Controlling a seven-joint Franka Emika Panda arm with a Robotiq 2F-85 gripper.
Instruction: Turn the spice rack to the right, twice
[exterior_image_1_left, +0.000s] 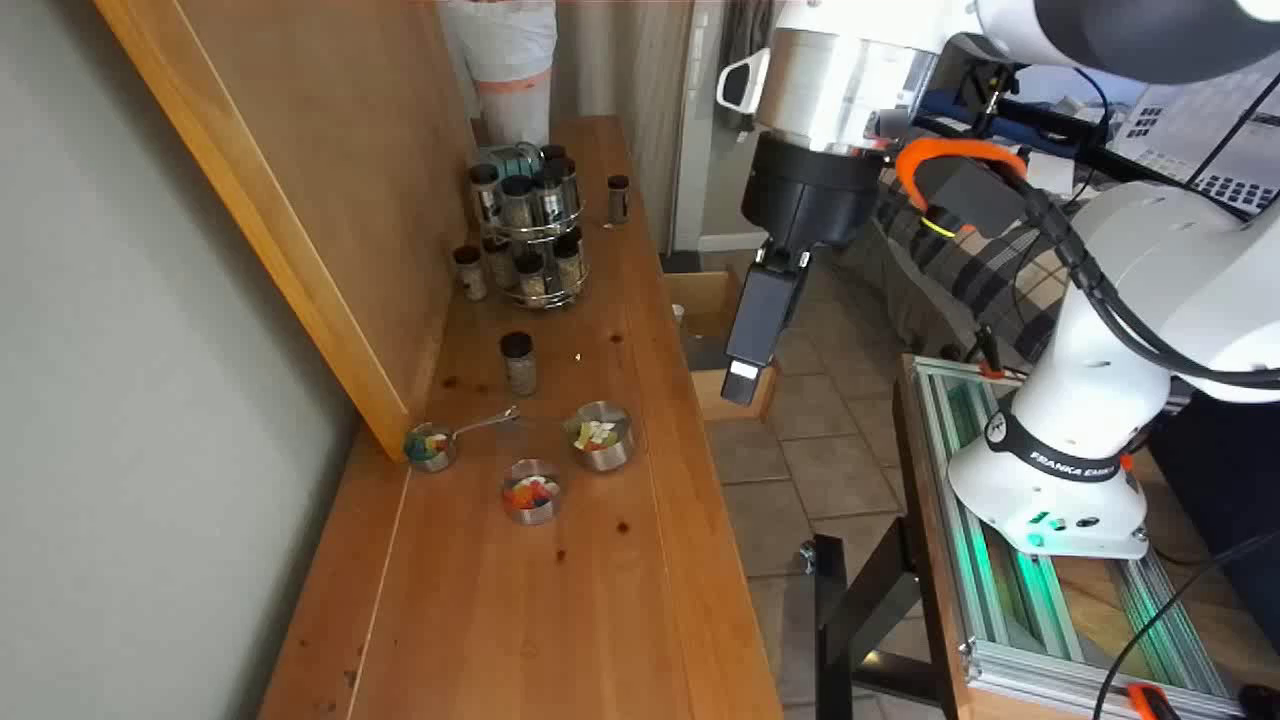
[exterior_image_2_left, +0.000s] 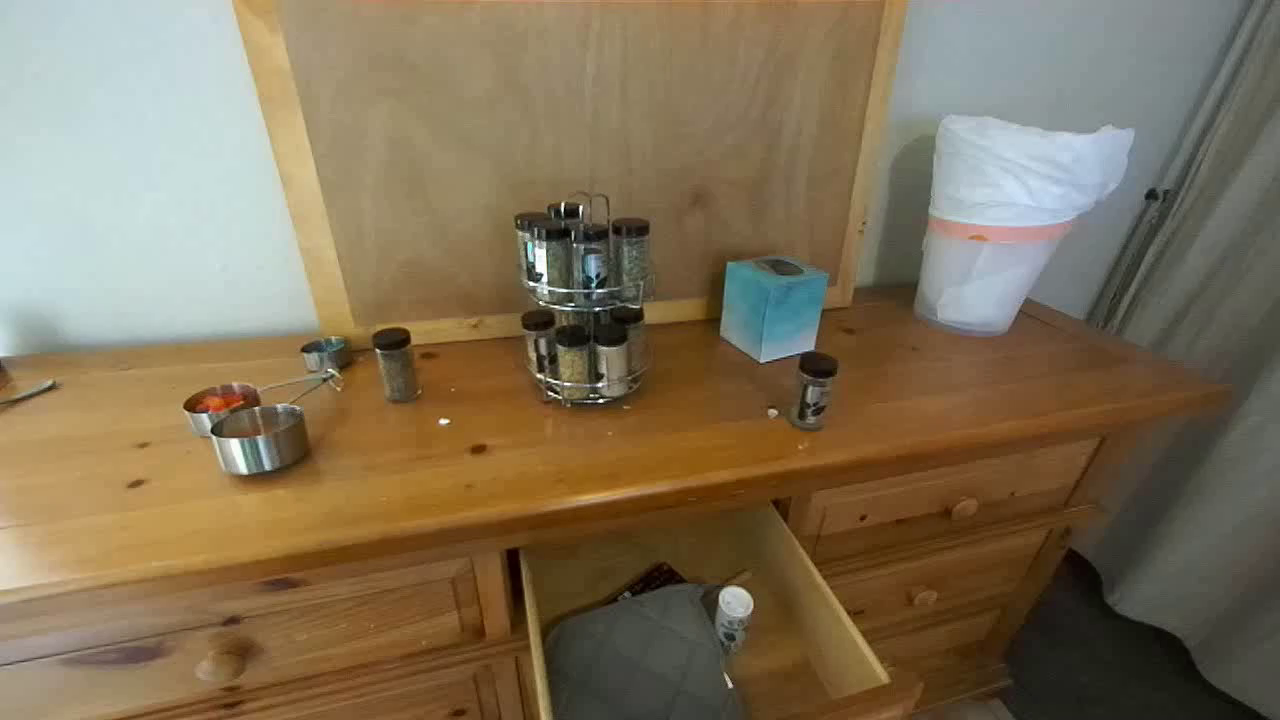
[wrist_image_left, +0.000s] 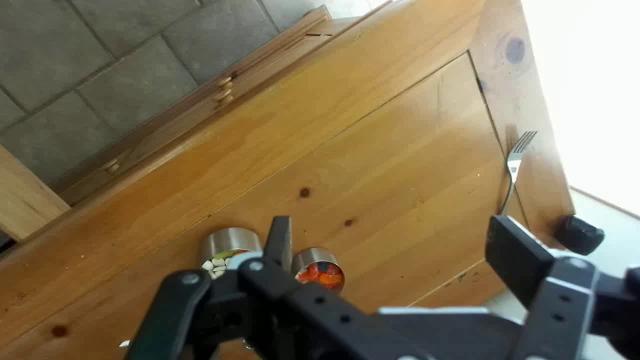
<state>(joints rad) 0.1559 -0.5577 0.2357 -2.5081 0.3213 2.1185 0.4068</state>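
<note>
The spice rack, a two-tier metal carousel with dark-lidded glass jars on both levels, stands on the dresser top near the wooden back panel; its wire rings show in both exterior views, the upper ring (exterior_image_2_left: 590, 298) and the lower ring (exterior_image_1_left: 545, 302). Off the dresser's front edge, my gripper (exterior_image_1_left: 742, 382) points downward in the air, well apart from the rack. In the wrist view the jaws of the gripper (wrist_image_left: 390, 225) are spread wide with the wooden top, measuring cups, a fork and the floor tiles visible beyond them. The rack lies outside the wrist view.
Loose jars stand near the rack, such as a front jar (exterior_image_2_left: 815, 392) and a side jar (exterior_image_2_left: 396, 368). Metal measuring cups (exterior_image_2_left: 262, 455) hold food pieces. A tissue box (exterior_image_2_left: 770, 315), a white bin (exterior_image_2_left: 975, 285) and a fork (wrist_image_left: 514, 162) sit on top. A drawer (exterior_image_2_left: 840, 640) is pulled out.
</note>
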